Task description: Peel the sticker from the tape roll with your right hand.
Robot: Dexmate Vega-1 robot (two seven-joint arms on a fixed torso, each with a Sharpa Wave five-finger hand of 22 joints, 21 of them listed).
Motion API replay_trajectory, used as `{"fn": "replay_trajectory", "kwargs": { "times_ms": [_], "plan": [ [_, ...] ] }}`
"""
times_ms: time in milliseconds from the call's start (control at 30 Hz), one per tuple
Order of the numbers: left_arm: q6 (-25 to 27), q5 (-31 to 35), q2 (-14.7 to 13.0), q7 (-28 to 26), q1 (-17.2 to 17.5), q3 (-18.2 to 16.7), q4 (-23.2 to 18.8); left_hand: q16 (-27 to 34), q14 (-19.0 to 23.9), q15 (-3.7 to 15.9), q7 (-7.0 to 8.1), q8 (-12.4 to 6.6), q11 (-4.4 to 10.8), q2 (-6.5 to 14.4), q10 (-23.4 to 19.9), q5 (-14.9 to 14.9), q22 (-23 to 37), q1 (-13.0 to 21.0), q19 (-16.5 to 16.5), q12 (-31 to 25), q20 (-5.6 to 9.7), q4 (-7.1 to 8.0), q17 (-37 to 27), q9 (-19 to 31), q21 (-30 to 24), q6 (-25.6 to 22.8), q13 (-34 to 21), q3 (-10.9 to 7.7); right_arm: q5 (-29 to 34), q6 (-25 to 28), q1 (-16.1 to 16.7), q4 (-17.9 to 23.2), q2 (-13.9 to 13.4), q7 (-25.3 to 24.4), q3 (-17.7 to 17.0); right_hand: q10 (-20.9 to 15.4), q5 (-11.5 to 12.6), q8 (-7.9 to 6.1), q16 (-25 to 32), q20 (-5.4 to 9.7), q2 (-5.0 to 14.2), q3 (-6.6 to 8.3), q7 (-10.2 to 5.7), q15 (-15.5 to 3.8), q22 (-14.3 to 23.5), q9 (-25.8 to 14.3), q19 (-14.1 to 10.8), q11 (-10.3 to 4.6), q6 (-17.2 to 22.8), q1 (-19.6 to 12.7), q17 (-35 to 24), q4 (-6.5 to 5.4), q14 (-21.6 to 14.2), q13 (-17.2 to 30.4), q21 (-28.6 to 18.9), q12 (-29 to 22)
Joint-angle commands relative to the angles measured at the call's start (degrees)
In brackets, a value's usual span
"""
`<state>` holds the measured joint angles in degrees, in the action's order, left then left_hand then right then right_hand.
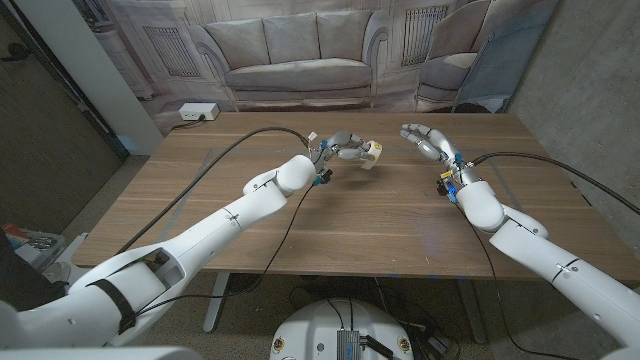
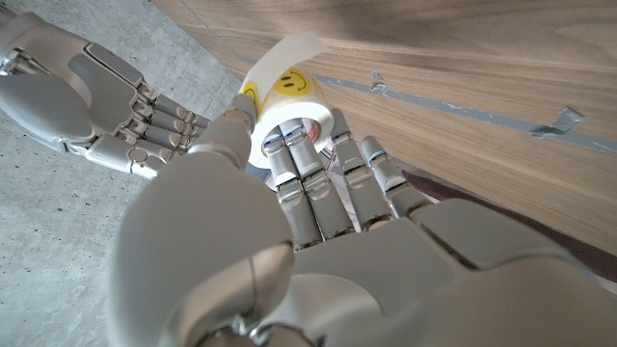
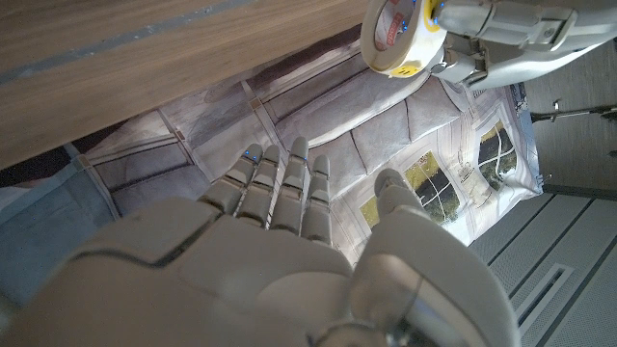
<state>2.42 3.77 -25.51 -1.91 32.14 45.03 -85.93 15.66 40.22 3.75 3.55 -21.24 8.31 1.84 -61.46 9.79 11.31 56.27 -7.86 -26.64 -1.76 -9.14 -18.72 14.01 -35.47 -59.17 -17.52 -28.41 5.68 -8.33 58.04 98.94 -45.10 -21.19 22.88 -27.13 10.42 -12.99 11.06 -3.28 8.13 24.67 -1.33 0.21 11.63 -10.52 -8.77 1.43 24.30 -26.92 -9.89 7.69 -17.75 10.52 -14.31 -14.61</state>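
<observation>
Left robot hand grips the white tape roll above the wooden counter; right robot hand hovers near, released. Light, stiff roll; yellow smiley sticker looks thin, so pick its edge

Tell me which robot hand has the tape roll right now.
The left robot hand holds the tape roll above the table, fingers through its core. The right robot hand is open and apart from it, holding nothing.

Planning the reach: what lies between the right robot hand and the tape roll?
Nothing: in the head view only bare table separates the right robot hand from the tape roll held by the left robot hand.
</observation>
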Motion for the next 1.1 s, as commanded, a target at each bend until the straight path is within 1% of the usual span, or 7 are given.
{"fn": "replay_trajectory", "kwargs": {
  "times_ms": [33, 333, 667, 833, 867, 900, 1100],
  "plan": [
    [0.2, -0.5, 0.2, 0.7, -0.6, 0.3, -0.2, -0.1, 0.4, 8.89, -4.65, -0.24, 0.42, 4.8, -0.3, 0.4, 0.3, 5.0, -0.2, -5.5, -0.1, 1.24, -0.2, 0.3, -0.2, -4.5, -7.5, -0.88, 7.4, 6.5, 1.9, 5.3, -1.1, -2.9, 0.2, -1.0, 0.0, -0.19, 0.2, -0.44, 0.05, 0.23, -0.15, -0.39, 0.4, -0.4, -1.1, -0.49, 1.4, -2.2, -0.1, 1.09, -1.2, 0.2, -0.5, -0.3],
    [0.3, -0.4, 0.3, 0.2, -0.5, 0.4, -0.3, -0.3, 0.4, 8.87, -4.75, -0.27, 0.13, 4.8, -0.4, 0.4, 0.3, 4.9, -0.1, -5.7, 0.02, 1.29, -0.2, 0.4, -0.3, -4.5, -7.4, -0.94, 13.1, 10.6, 2.4, 7.3, 0.0, -6.6, 1.3, -3.6, -0.3, -0.2, 0.7, 0.08, -0.09, 0.78, -0.89, -2.69, 0.5, -0.4, -3.9, -0.8, 4.2, -7.7, -0.1, 2.33, -4.7, 0.2, -1.6, -0.6],
    [0.4, -0.6, 0.4, 0.2, -0.6, 0.4, -0.1, -0.5, 0.4, 8.86, -4.85, -0.2, 0.22, 4.8, -0.4, 0.5, 0.3, 4.9, 0.0, -5.9, 0.02, 1.31, -0.3, 0.6, -0.4, -4.3, -7.4, -0.97, 20.5, 16.8, 2.5, 8.5, 2.1, -11.7, 3.5, -5.8, -0.3, -0.26, 1.5, 0.76, -2.07, 0.15, -2.28, -6.29, 0.9, -0.5, -6.4, -1.72, 7.1, -13.9, -0.5, 2.81, -8.8, 0.4, -2.8, -0.9],
    [0.1, -0.8, 0.5, 0.2, -0.7, 0.4, 0.2, -0.6, 0.4, 8.89, -4.69, -0.32, 0.1, 4.8, -0.3, 0.5, 0.3, 4.9, 0.0, -6.1, 0.05, 1.31, -0.4, 0.6, -0.5, -4.6, -7.4, -0.99, 23.4, 18.0, 2.3, 8.2, 3.0, -14.7, 4.4, -9.0, -0.1, -0.58, 2.9, 1.03, -2.79, -1.01, -3.03, -8.42, 1.2, -0.6, -7.8, -2.44, 9.5, -17.3, -1.4, 2.3, -12.1, 0.7, -3.8, -1.8],
    [0.2, -0.8, 0.6, 0.1, -0.6, 0.4, 0.2, -0.6, 0.4, 8.9, -4.72, -0.32, 0.08, 4.8, -0.3, 0.5, 0.3, 4.9, 0.0, -6.1, 0.05, 1.29, -0.4, 0.6, -0.5, -4.6, -7.4, -0.99, 24.4, 18.8, 2.4, 8.4, 3.1, -15.3, 4.7, -9.5, -0.1, -0.68, 3.1, 1.1, -2.8, -1.17, -3.09, -8.59, 1.3, -0.6, -8.0, -1.96, 9.9, -17.6, -1.6, 2.22, -12.5, 0.7, -3.9, -2.0],
    [0.1, -0.5, 0.5, 0.2, -0.8, 0.5, 0.2, -0.5, 0.5, 8.92, -4.8, -0.3, 0.11, 4.8, -0.4, 0.5, 0.3, 4.9, 0.0, -6.1, 0.02, 1.3, -0.5, 0.6, -0.5, -4.6, -7.4, -0.95, 25.0, 19.4, 2.4, 8.6, 3.3, -15.7, 4.9, -10.3, 0.0, -0.81, 3.6, 1.4, -2.9, -1.62, -3.15, -8.71, 1.4, -0.7, -8.4, -3.0, 10.7, -18.5, -2.0, 2.13, -13.3, 1.0, -4.3, -2.3],
    [-0.2, -0.6, 0.7, 0.3, -1.0, 0.6, 0.7, -0.7, 0.6, 8.81, -4.84, -0.28, -0.07, 4.8, -0.4, 0.5, 0.3, 4.8, 0.0, -6.2, 0.0, 1.38, -0.5, 0.7, -0.6, -4.5, -7.3, -0.99, 29.9, 21.9, 2.0, 8.6, 3.9, -18.4, 6.6, -14.5, 0.2, -1.47, 6.6, 2.15, -3.12, -3.55, -4.29, -10.83, 1.9, -0.9, -10.1, -3.51, 14.0, -20.7, -4.0, 1.63, -17.8, 1.8, -5.8, -4.2]
  ]
}}
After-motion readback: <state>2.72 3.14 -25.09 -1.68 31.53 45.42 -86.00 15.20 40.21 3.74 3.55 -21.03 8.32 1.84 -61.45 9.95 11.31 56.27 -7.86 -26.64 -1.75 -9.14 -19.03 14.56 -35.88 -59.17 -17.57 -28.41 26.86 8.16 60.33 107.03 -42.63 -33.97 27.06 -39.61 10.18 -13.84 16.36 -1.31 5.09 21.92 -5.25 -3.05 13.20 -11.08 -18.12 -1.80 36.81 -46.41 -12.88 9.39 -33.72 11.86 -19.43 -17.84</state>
